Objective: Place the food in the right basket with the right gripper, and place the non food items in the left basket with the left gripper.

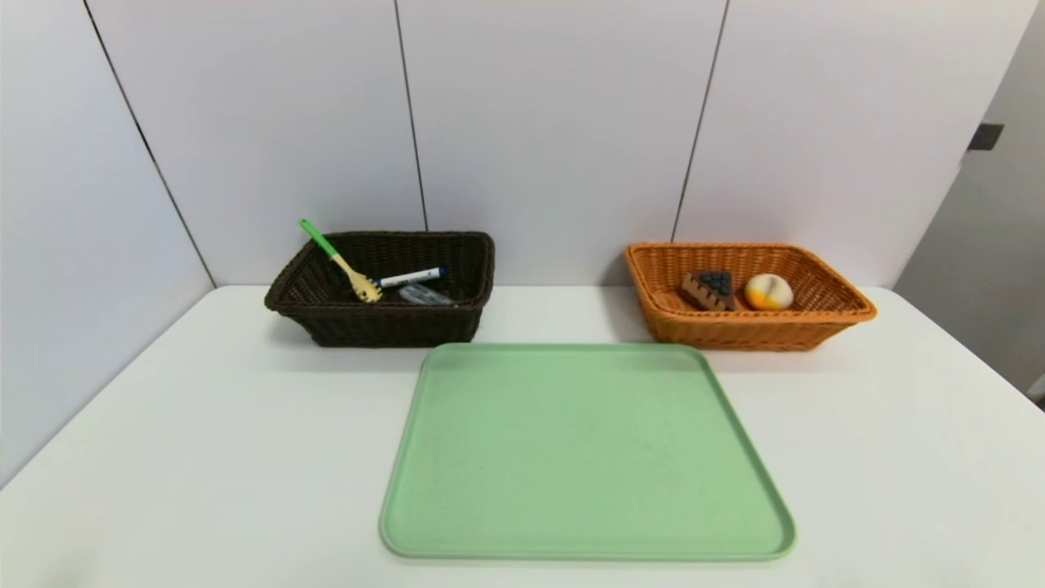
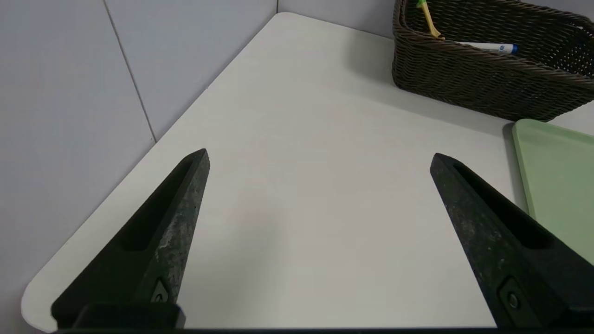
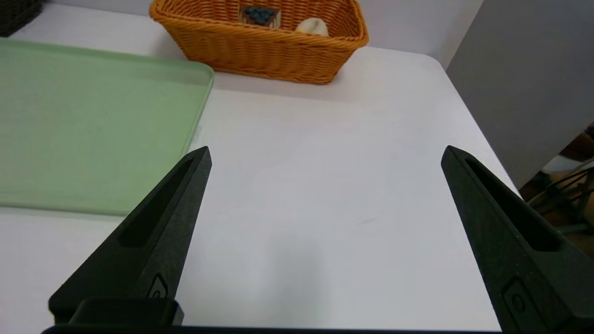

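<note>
Cake wedge (image 1: 709, 291) and cream bun (image 1: 768, 292) both in orange basket (image 1: 751, 333), so food's sorted. Slotted spoon (image 1: 362, 286), marker (image 1: 411, 278) and grey case (image 1: 426, 295) in brown basket (image 1: 392, 328), spoon handle poking over rim. Left hand (image 2: 320, 150) and right hand (image 3: 328, 146) wide open, holding nothing, over table (image 1: 204, 457) either side of green tray (image 1: 571, 449). Looks done to me, nothing left to sort.

No readable text, brand, number or sign anywhere. Marker (image 1: 410, 278), white with blue cap, in dark brown basket (image 1: 392, 327) near the surface's (image 1: 204, 425) far edge: small dark print on barrel, too small to read; same in left wrist view.
</note>
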{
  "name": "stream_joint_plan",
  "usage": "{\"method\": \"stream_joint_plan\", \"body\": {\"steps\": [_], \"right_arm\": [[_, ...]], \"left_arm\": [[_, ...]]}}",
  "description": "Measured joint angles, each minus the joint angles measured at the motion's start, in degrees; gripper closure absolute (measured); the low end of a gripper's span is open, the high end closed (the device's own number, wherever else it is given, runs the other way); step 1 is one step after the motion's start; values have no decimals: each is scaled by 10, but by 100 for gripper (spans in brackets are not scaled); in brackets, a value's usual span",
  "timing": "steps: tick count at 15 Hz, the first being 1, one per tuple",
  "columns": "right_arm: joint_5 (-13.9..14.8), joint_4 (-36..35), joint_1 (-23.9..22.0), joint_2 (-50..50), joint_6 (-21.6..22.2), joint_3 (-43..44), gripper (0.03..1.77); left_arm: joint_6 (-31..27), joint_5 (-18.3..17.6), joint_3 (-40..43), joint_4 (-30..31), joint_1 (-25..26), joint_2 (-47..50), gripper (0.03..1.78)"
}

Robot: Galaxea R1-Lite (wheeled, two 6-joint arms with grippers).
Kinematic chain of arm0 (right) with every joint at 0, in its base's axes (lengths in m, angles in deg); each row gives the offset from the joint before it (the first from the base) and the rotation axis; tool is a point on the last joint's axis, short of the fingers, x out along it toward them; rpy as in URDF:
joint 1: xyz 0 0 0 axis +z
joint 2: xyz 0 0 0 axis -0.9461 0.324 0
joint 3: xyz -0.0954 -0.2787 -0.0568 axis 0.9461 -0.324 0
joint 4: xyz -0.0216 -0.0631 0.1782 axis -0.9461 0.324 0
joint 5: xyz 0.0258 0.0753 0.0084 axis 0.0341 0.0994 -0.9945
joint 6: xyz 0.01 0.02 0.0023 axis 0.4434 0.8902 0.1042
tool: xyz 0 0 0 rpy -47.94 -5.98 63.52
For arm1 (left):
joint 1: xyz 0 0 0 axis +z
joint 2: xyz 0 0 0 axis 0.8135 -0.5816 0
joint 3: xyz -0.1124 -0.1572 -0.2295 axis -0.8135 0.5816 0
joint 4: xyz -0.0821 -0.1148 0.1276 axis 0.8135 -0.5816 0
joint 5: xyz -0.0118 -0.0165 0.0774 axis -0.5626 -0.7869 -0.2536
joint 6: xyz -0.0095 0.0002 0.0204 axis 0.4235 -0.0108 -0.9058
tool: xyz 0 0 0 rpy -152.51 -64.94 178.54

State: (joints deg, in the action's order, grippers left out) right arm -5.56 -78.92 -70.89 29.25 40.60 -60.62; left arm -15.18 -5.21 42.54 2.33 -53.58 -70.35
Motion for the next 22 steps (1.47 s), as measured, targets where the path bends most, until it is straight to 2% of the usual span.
{"method": "stream_joint_plan", "body": {"steps": [3, 6, 9, 12, 15, 17, 20, 22], "right_arm": [[-3, 60, 1, -59, 0, 0, 9], [-16, 84, 0, -103, 0, -4, 9], [-42, 88, -2, -147, -2, -3, 9], [-50, 73, -2, -174, -8, 2, 9], [-71, 32, -2, -183, -26, 4, 9], [-72, 24, -2, -184, -48, 4, 9], [-71, 15, -2, -184, -66, -20, 9], [-72, -44, -2, -184, -69, -50, 9]], "left_arm": [[0, -2, 14, -22, 0, 37, 12], [-2, -3, 28, -24, 0, 69, 12], [-9, -16, 32, -21, 0, 101, 12], [-32, -26, 34, -15, 0, 134, 12], [-108, -62, 47, -2, -2, 175, 12], [-165, -84, 57, 21, -3, 193, 12], [-220, -105, 94, 52, -3, 203, 12], [-246, -119, 126, 103, -3, 204, 12]]}}
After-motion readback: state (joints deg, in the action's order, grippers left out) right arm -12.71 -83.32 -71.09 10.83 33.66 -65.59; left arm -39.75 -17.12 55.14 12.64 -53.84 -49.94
